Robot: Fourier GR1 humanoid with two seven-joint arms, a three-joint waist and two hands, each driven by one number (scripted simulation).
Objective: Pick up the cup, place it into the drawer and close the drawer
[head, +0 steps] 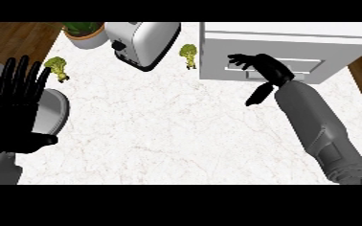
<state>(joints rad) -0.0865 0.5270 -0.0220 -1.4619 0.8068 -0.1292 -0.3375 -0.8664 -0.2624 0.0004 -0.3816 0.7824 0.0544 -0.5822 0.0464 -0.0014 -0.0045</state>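
Observation:
A white drawer unit point(283, 48) stands at the back right of the counter. Its drawer front point(311, 69) sits in line with the unit's face. My right hand point(272, 69) is open against that front, fingers spread to the left and thumb hanging down. My left hand point(21, 105) rests open at the left edge, fingers up. Behind it lies a grey rounded vessel point(56, 112), partly hidden; I cannot tell if it is the cup. Nothing is held in either hand.
A silver toaster point(141, 43) stands at the back centre, with a potted plant point(84, 33) to its left. One broccoli floret point(56, 67) lies near the left hand, another point(188, 53) between toaster and drawer unit. White marble counter point(170, 124) spans the middle.

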